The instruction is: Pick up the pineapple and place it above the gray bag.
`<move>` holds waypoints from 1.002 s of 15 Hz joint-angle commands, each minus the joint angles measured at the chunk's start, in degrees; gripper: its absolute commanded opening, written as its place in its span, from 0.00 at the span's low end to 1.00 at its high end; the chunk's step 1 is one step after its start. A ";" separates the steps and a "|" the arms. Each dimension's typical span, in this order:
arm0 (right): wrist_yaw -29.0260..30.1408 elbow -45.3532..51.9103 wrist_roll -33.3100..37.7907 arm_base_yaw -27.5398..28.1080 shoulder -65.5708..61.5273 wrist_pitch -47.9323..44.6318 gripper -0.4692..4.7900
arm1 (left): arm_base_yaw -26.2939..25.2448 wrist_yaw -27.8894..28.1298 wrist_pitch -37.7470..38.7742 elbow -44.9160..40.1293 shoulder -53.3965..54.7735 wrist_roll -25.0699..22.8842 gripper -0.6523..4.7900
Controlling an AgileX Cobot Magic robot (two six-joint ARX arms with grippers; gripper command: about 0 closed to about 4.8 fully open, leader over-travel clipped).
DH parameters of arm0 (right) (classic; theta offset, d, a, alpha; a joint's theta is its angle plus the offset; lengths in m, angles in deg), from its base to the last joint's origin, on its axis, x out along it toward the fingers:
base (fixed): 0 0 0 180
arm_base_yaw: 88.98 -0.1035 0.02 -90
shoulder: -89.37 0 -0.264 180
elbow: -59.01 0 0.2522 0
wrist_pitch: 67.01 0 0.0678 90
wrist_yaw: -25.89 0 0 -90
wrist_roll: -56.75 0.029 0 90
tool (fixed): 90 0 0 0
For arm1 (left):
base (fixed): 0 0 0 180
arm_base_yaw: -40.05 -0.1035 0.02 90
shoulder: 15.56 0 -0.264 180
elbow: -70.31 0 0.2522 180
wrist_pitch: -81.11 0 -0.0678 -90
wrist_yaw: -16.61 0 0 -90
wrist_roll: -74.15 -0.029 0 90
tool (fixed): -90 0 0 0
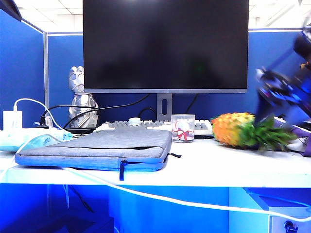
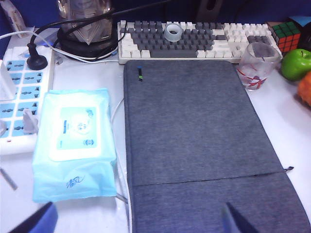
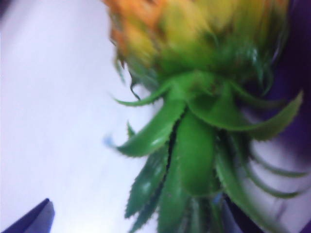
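Pineapple (image 3: 194, 73) lies beneath open right gripper (image 3: 141, 218); left gripper (image 2: 141, 221) open.

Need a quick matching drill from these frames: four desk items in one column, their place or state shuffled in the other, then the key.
1. pineapple
2. gray bag
3. left gripper
4. right gripper

A. open, raised clear of the bag
B. on its side, right of the glass cup
C. flat at the desk's front edge
D. open, over the leaf crown

Pairs: 1-B, 2-C, 3-A, 4-D
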 commanded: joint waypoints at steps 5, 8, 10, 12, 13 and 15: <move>-4.15 -5.42 -4.46 -0.81 -4.13 0.55 1.00 | 0.00 -1.16 -0.31 0.15 -0.04 0.35 1.00; -3.72 -5.42 -4.46 -0.96 -5.86 1.03 1.00 | 0.00 -1.16 -0.33 0.15 -0.04 0.59 1.00; -4.85 -5.42 -4.72 -0.96 -6.54 0.48 1.00 | -0.02 -1.14 -0.35 0.15 -0.04 1.18 1.00; -5.97 -5.44 -6.27 -0.94 -6.62 0.44 0.07 | 0.00 -1.14 -0.42 0.15 -0.04 1.40 1.00; -6.21 -5.66 -5.99 -0.94 -6.60 0.22 0.09 | 0.00 -1.11 -0.39 0.15 -0.04 1.40 1.00; -6.38 -5.68 -5.92 -0.96 -6.16 -0.26 0.09 | 0.00 -1.14 -0.39 0.15 -0.04 1.40 1.00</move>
